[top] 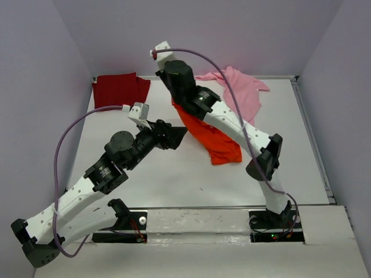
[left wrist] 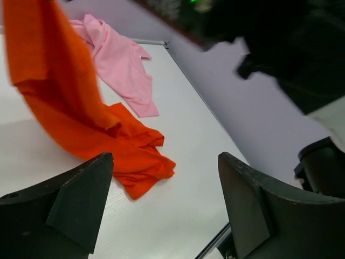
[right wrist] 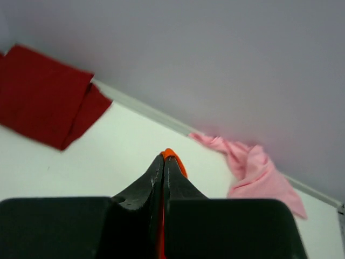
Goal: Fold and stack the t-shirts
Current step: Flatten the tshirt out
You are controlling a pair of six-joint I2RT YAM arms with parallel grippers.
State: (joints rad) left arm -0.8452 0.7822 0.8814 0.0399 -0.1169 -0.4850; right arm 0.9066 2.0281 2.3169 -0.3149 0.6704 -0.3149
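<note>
The orange t-shirt (top: 210, 138) hangs by one end from my right gripper (right wrist: 163, 159), which is shut on a fold of it; its lower end lies crumpled on the table (top: 174, 185). In the left wrist view the orange t-shirt (left wrist: 70, 108) drapes down at the left. My left gripper (top: 181, 135) stands open just left of the hanging cloth and holds nothing; the bare table shows between its fingers (left wrist: 81, 199). The dark red t-shirt (top: 120, 88) lies folded flat at the back left. The pink t-shirt (top: 243, 92) lies crumpled at the back right.
Pale purple walls close the table in at the back and both sides. A raised rail (top: 313, 139) runs along the table's right edge. My right arm's elbow (top: 265, 157) hangs over the right half of the table.
</note>
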